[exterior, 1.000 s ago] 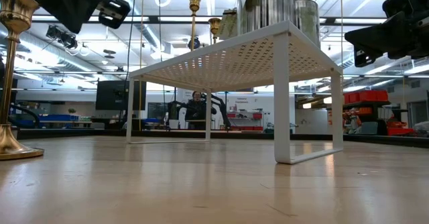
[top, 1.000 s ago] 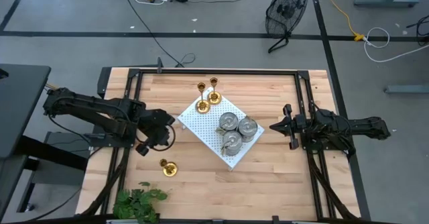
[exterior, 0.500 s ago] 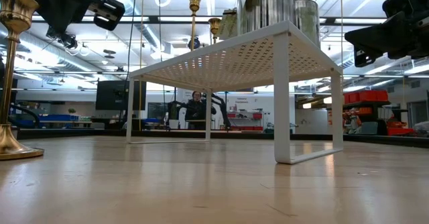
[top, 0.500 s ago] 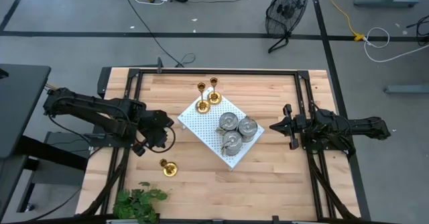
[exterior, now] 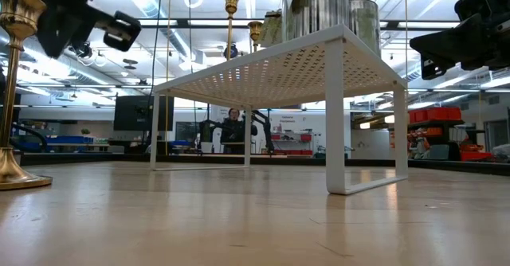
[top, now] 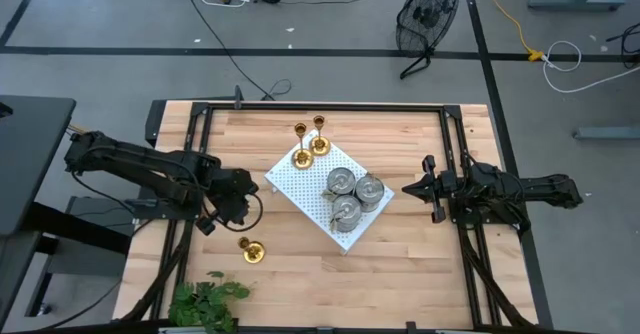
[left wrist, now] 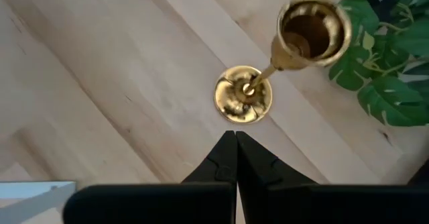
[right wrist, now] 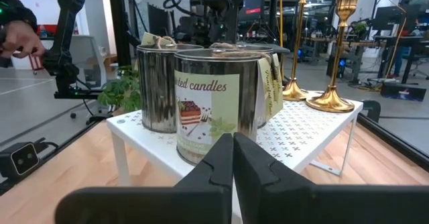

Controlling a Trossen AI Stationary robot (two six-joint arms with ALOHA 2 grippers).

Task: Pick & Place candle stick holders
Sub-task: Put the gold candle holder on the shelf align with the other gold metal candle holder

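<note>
wood tabletop, one brass holder [top: 250, 251] off the white board [top: 300, 186]
left gripper [top: 232, 214], shut and empty, has slid nearer it; right gripper [top: 410, 188] shut, idle; pickup looks next.

Low view: the brass candle stick holder [exterior: 14, 91] at the left is cut off by the picture's edge. The nearest silver-grey tin [exterior: 316, 7] on the white perforated board [exterior: 279, 63] loses its top at the upper edge. The far person [exterior: 233, 128] is too small to tell in detail. Left wrist view: the green plant [left wrist: 389, 63] runs off the picture's edge. Right wrist view: small print on the label [right wrist: 204, 106] is unreadable.
</note>
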